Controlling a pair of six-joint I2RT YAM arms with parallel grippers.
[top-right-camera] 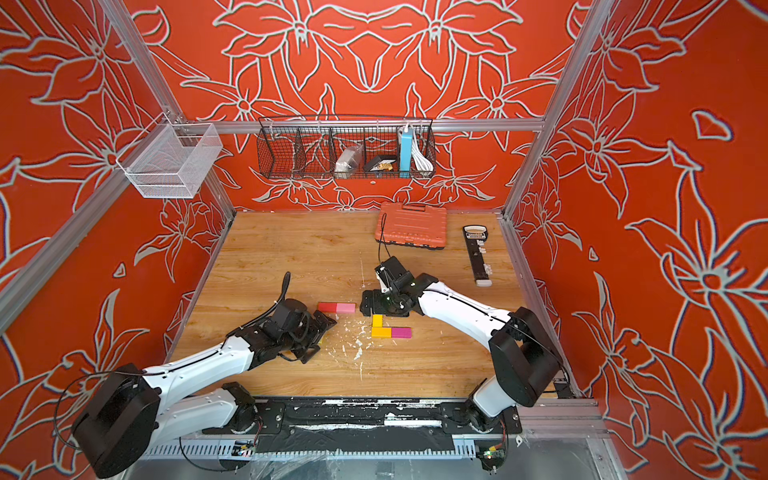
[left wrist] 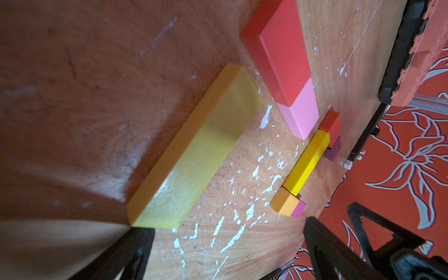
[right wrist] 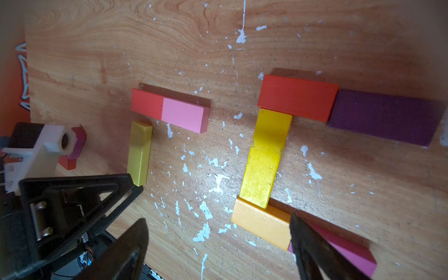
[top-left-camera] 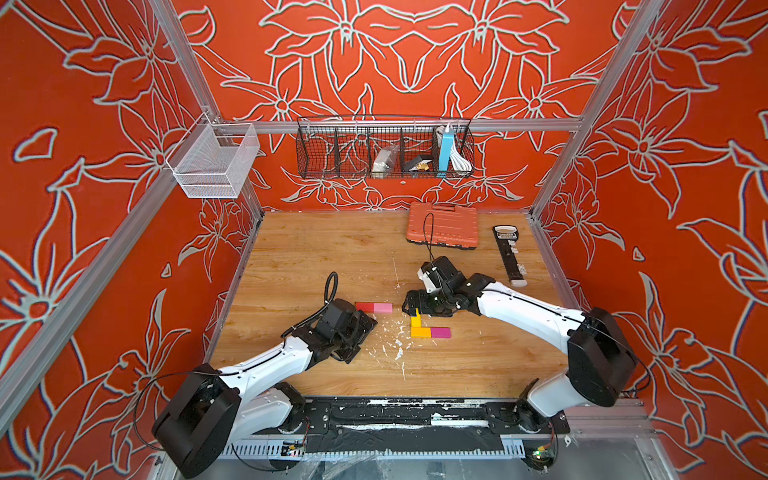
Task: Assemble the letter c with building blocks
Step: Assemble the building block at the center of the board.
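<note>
In the right wrist view a red block (right wrist: 298, 97), a purple block (right wrist: 385, 120), a yellow bar (right wrist: 265, 157), an orange block (right wrist: 260, 223) and a magenta block (right wrist: 351, 252) lie touching in a C shape. My right gripper (right wrist: 218, 252) hangs open just above it, holding nothing. In both top views it covers the C's far end (top-left-camera: 415, 305). A joined red and pink pair (top-left-camera: 374, 307) lies to the left. A loose yellow bar (left wrist: 194, 150) lies in front of my left gripper (left wrist: 223, 254), which is open and empty.
A large orange ribbed tool case (top-left-camera: 442, 226) and a black strip (top-left-camera: 509, 255) lie at the back right of the wooden table (top-left-camera: 311, 257). A small magenta block (right wrist: 78, 143) and a small red block (right wrist: 68, 163) lie behind the left gripper. Wire baskets (top-left-camera: 384, 149) hang on the walls.
</note>
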